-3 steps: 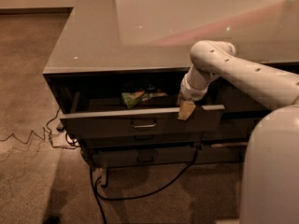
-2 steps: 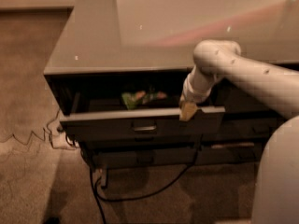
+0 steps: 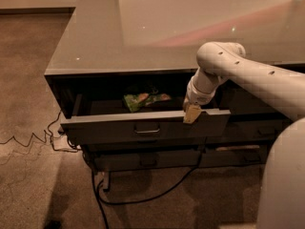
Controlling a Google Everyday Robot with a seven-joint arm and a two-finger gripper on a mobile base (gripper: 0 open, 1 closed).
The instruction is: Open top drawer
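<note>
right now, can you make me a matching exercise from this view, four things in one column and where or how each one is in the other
Things
1. top drawer
2. gripper
3. green packet
4. black cable

Places or states
A. trailing across the floor
B. pulled partly out
C. at the top edge of the drawer front, right of the handle
D. lying inside the drawer

Pairs: 1-B, 2-C, 3-D, 4-A

Wide dark grey top drawer [image 3: 105, 130], partly out, end effector [image 3: 192, 113] at its front's upper edge.
</note>
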